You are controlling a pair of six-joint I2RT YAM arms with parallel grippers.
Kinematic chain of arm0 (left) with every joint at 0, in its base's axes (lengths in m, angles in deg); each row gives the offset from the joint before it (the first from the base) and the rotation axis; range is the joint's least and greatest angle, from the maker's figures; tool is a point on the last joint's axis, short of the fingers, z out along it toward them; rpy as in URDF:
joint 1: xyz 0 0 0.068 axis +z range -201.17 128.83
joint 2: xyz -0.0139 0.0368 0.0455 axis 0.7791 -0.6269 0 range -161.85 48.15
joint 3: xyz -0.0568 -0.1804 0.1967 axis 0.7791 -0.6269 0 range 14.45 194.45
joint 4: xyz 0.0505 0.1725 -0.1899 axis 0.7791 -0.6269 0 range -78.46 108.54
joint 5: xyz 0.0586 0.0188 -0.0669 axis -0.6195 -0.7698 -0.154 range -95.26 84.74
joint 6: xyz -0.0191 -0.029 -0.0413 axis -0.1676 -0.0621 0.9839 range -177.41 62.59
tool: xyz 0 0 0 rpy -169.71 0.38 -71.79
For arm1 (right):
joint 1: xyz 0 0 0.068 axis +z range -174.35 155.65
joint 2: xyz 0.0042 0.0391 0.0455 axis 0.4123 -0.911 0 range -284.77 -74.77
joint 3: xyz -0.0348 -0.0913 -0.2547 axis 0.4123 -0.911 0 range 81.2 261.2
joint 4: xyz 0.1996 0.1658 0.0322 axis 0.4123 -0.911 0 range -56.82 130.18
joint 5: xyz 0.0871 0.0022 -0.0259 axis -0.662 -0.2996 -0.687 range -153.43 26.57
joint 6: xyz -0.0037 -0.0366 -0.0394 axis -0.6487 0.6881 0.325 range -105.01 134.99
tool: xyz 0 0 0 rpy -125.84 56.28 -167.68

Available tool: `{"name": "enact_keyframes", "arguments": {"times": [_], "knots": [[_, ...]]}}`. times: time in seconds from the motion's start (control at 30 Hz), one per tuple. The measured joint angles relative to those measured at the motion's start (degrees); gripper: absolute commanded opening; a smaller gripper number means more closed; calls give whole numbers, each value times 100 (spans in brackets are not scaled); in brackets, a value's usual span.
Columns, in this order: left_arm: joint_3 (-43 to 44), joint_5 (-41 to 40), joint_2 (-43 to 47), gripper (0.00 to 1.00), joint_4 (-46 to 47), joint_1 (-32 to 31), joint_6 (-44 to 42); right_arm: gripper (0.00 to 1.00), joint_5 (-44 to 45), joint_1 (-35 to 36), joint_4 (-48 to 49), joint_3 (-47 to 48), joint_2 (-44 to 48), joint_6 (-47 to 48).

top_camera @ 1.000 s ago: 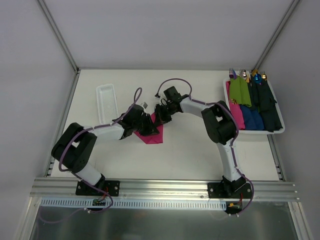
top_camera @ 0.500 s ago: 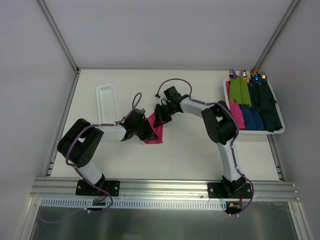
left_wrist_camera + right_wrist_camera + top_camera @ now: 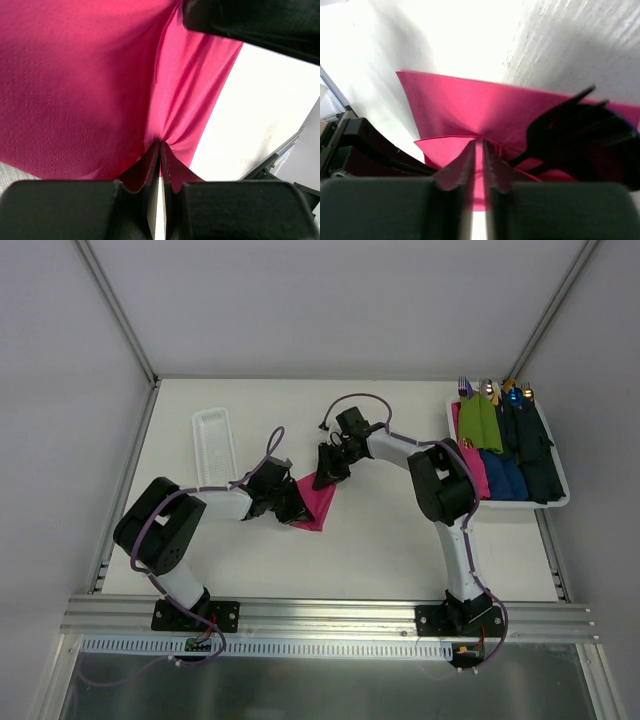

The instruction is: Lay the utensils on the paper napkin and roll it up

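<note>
The magenta-pink paper napkin [image 3: 318, 504] lies mid-table, partly folded, between the two grippers. My left gripper [image 3: 292, 508] is shut on the napkin's left edge; in the left wrist view the jaws pinch puckered pink paper [image 3: 100, 85] at the gripper [image 3: 160, 145]. My right gripper [image 3: 325, 477] is shut on the napkin's upper edge; in the right wrist view the gripper [image 3: 478, 145] pinches a folded flap of the napkin [image 3: 465, 107]. The dark fork [image 3: 560, 122] rests on the napkin, tines pointing up-right, with the dark spoon [image 3: 605, 150] blurred beside it. Neither utensil can be made out in the top view.
A white ridged tray [image 3: 214, 445] lies at the left back. A white bin [image 3: 560, 502] at the right holds green, blue and navy rolled bundles [image 3: 505, 440] with utensil tips. The left arm's body [image 3: 365, 150] shows at the right wrist view's left.
The napkin has shifted and its right part has been drawn up and to the right with the right gripper. The left gripper has come down onto the left edge.
</note>
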Motion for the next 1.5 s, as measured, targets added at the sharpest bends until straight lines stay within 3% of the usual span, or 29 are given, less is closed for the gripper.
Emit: {"name": "enact_keyframes", "arguments": {"times": [0.17, 0.3, 0.43, 0.6, 0.9, 1.3, 1.5], "knots": [[44, 90, -31, 4, -94, 0, -31, 34, -122, -68, -42, 72, 20, 42], [55, 129, -42, 4, -149, -2, -26, 35, -310, -234, -11, -48, 245, -11], [55, 129, -42, 2, -170, -2, -15, 35, -535, -533, 584, -870, 968, -551], [94, 127, -76, 2, -195, 0, 7, 31, -835, -785, 1843, -2022, 1591, -1729], [120, 136, -101, 2, -216, -2, 13, 23, -1058, -682, 3202, -2603, 1169, -3176], [120, 122, -98, 4, -219, -2, 28, 14, -1102, -680, 3442, -2597, 708, -3475], [70, -20, 105, 20, -284, -7, -39, 13, -1040, -675, 3014, -2415, 708, -3191]]}}
